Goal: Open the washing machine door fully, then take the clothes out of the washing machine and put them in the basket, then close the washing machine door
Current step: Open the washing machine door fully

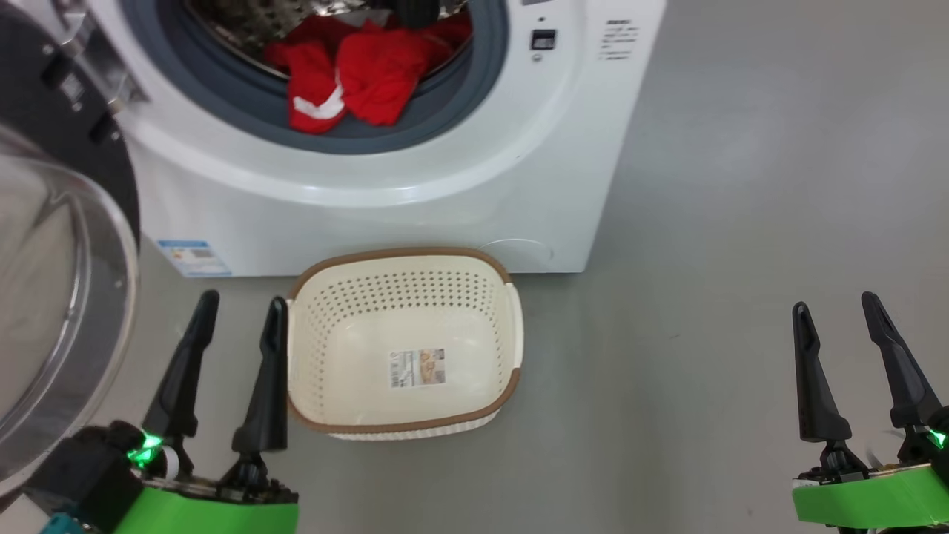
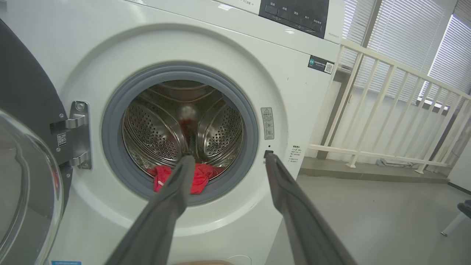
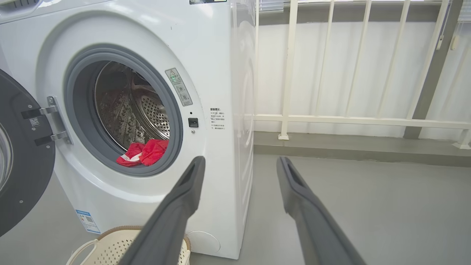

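Door (image 1: 52,297) open, so it's the unload step: clothes (image 1: 363,70) sit at washer (image 1: 415,200) mouth, basket (image 1: 400,256) empty on floor below. L pincer (image 1: 242,300) & R pincer (image 1: 834,302) both spread wide, nothing held. Next: reach in, pinch red fabric, lift over gasket
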Robot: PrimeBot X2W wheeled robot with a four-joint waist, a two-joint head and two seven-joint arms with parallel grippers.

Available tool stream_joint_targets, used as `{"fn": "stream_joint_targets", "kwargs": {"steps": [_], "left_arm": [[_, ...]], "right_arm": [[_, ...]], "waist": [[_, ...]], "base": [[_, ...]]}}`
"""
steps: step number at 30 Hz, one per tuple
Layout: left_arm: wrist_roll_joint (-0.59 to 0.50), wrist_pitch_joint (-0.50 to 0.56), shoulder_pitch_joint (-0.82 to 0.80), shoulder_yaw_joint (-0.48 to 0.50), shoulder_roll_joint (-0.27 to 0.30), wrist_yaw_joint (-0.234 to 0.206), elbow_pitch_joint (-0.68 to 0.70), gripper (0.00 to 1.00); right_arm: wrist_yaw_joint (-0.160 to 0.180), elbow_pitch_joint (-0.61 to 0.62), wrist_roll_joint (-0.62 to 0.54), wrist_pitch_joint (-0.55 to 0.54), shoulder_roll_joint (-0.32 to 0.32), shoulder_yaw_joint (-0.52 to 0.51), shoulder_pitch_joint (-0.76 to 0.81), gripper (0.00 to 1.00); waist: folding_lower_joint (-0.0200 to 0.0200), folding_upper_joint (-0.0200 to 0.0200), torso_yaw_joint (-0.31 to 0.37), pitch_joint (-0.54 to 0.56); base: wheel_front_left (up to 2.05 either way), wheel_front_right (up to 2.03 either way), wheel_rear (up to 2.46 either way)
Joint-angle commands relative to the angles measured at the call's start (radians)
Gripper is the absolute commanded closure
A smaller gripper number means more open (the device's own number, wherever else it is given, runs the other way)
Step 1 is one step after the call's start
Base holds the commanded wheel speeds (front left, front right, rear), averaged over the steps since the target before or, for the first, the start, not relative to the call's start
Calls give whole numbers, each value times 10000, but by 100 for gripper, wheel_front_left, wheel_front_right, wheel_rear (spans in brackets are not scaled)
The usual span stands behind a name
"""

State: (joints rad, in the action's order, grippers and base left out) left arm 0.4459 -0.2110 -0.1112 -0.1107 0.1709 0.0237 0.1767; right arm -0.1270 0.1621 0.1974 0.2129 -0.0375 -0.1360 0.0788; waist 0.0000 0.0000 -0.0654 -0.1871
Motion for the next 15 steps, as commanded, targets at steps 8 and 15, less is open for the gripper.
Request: {"fn": "stream_joint_targets", "kwargs": {"steps": [8, 15], "left_arm": [[-36, 111, 633, 399, 196, -271, -275, 0], [-360, 87, 1282, 235, 307, -430, -355, 0]], "right_arm": [[-37, 301, 223, 268, -127, 460, 478, 0], [-37, 492, 175, 349, -127, 671, 1056, 0]], "waist": [[0, 0, 1421, 857], [0, 0, 1862, 1252]], "base": [[0, 0, 0], [0, 0, 0]]}}
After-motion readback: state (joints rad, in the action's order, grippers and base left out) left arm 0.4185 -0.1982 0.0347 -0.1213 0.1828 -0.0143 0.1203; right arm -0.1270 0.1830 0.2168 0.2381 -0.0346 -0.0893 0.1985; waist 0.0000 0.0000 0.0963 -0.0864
